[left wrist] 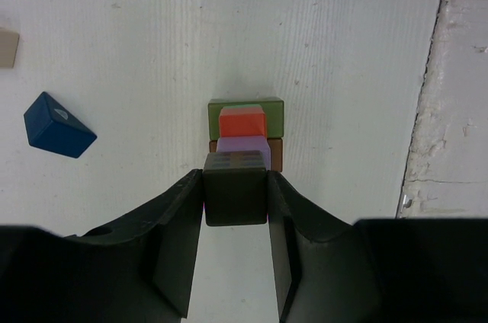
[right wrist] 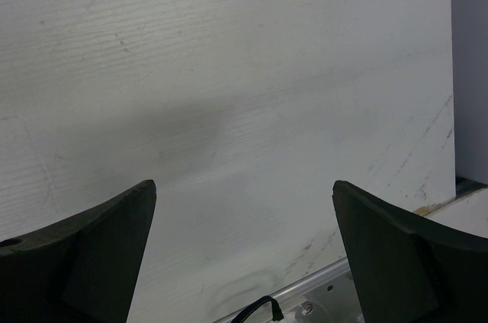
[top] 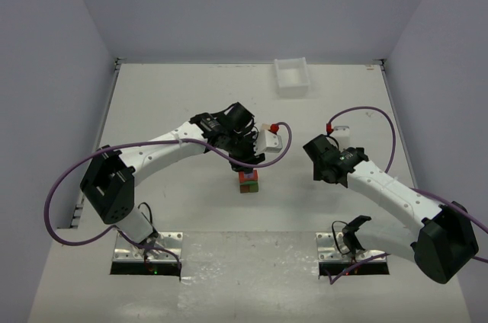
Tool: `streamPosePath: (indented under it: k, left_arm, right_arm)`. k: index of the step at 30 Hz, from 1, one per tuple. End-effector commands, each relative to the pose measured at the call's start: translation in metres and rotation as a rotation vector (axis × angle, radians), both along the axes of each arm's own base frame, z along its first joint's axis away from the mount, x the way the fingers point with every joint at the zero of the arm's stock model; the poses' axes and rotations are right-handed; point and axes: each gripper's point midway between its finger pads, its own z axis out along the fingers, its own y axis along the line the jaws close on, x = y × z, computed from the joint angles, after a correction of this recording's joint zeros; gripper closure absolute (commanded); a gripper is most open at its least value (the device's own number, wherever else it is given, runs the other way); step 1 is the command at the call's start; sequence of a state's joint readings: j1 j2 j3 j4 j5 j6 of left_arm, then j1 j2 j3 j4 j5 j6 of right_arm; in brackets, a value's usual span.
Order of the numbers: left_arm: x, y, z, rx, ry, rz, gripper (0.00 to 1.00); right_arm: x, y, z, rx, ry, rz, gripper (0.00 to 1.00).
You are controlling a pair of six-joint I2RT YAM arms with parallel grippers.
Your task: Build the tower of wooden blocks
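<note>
Top view: a narrow tower of painted wooden blocks (top: 248, 180) stands on the white table (top: 175, 94) under the left gripper (top: 247, 163). A white plastic tray (top: 292, 77) lies well beyond the tower.

Left wrist: the fingers clamp a dark olive wooden cube (left wrist: 235, 203) atop the tower. A blue wooden wedge (left wrist: 57, 125) lies left of it.

Right wrist: the right gripper (right wrist: 244, 190) has its fingers wide apart, holding nothing.

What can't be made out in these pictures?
- Top view: the tower is tiny and partly under the left arm; its blocks can't be counted.
- Left wrist view: the dark block in the left claw covers most of the blocks beneath it.
- Left wrist view: the beige block is cut off by the left edge.
- Right wrist view: the tower is out of frame.
</note>
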State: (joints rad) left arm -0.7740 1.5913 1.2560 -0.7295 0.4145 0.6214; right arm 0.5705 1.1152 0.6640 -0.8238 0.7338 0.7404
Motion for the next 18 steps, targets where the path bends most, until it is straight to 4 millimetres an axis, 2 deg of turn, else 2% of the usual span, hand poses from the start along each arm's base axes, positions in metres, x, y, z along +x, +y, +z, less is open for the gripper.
streamPosePath:
  k: [1,8,18]
  left_arm:
    - [0.0045,-0.0165,0.0165,-0.061,-0.029,-0.032,0.65]
    - [-0.0004,-0.0144,0.0128,-0.053,-0.015,-0.045,0.61]
    - [-0.0033,-0.016,0.0128,-0.062,0.003,-0.047,0.61]
  right_arm:
    - [0.0045,-0.0029,0.0058,-0.006,-0.035,-0.022,0.01]
    - [0.0045,-0.0025,0.0061,-0.005,-0.036,-0.02,0.01]
    - [0.0049,-0.0027,0.0065,-0.006,-0.036,-0.021,0.01]
